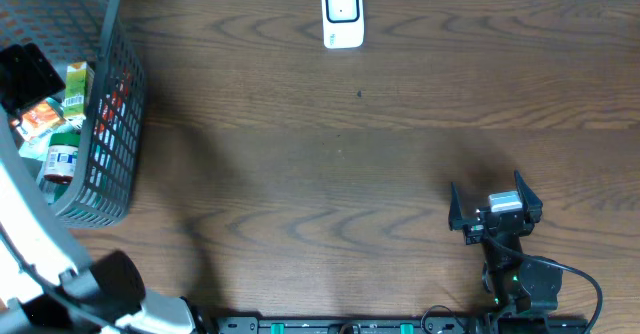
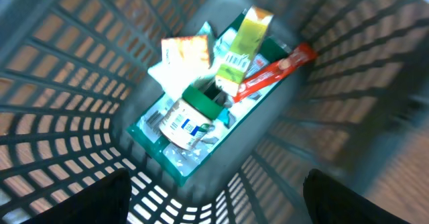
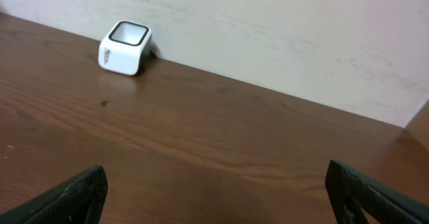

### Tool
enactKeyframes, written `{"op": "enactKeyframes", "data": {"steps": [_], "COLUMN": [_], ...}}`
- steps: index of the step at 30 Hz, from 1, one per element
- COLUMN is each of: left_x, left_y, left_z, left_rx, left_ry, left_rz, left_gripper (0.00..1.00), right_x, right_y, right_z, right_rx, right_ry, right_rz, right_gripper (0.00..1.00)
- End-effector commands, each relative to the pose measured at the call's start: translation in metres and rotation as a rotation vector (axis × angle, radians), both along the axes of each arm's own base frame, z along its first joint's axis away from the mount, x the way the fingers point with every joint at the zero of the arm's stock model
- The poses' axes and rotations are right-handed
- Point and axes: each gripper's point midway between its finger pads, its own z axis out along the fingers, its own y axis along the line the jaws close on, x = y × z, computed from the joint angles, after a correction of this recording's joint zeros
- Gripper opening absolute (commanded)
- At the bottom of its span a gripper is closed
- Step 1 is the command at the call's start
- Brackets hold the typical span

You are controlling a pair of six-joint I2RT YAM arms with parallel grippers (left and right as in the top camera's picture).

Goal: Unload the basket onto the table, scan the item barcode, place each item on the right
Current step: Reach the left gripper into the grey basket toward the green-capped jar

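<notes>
At the far left edge of the brown wood-grain counter (image 1: 330, 174) stands a grey plastic lattice basket (image 1: 112, 124), partly cut off by the picture's border. The left jaws hang over its mouth, spread wide and holding nothing. Both dark fingers (image 2: 87, 200) are clear of the walls, which slope inward on every side of the goods.

On the basket floor lies a flat teal box (image 2: 155, 147), its long axis running diagonally across the wrist view. On it rests a white jar with a green lid (image 2: 190, 119), tilted, with the lid end toward a yellow-green carton (image 2: 241, 53). The carton's long axis follows the same diagonal, and its top points away from the jar. A red tube (image 2: 276, 71) lies just beside the carton along much the same line. An orange-and-white packet (image 2: 186, 49) lies on the carton's other side. The jar's label is too blurred to read.

Right of the basket, open wood runs to the far edge. There a small white box scanner with a dark window (image 1: 342, 14) sits near the middle, close to the pale wall, with its window turned upward. It is well apart from the basket.

At the near right, the right jaws sit low over the counter, spread wide and empty, pointing toward the far edge with open wood on both sides. A black cable (image 1: 580, 284) loops behind them at the near edge.
</notes>
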Motion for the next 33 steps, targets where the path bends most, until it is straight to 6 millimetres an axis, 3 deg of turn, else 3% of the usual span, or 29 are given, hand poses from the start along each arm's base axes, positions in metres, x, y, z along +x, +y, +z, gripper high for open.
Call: {"op": "enactKeyframes", "data": {"steps": [1,3,14,25,33], "left_x": [0.000,0.000,-0.006,-0.007,-0.004], "left_y": [0.019,0.025,0.060,0.056,0.058], "left_z": [-0.026,-0.042,-0.117,-0.184,-0.210], "left_rx": [-0.027,-0.049,-0.155,-0.263,-0.255], "left_ry": [0.080,0.121,0.297,0.407,0.413], "left_rz": [0.043,0.051,0.095,0.005,-0.019], "left_gripper": [0.84,0.90,0.96,0.98,0.98], "right_x": [0.000,0.000,0.000,0.000,0.000], "right_y": [0.000,0.000,0.000,0.000,0.000], "right_z": [-0.001,-0.001,-0.001,-0.001,-0.001], "right_rx": [0.014,0.014,0.014,0.014,0.014], "right_ry": [0.002,0.002,0.002,0.003,0.002], "right_rz": [-0.001,-0.001,-0.001,-0.001,-0.001], "right_gripper": [0.99,0.99,0.99,0.99,0.99]}}
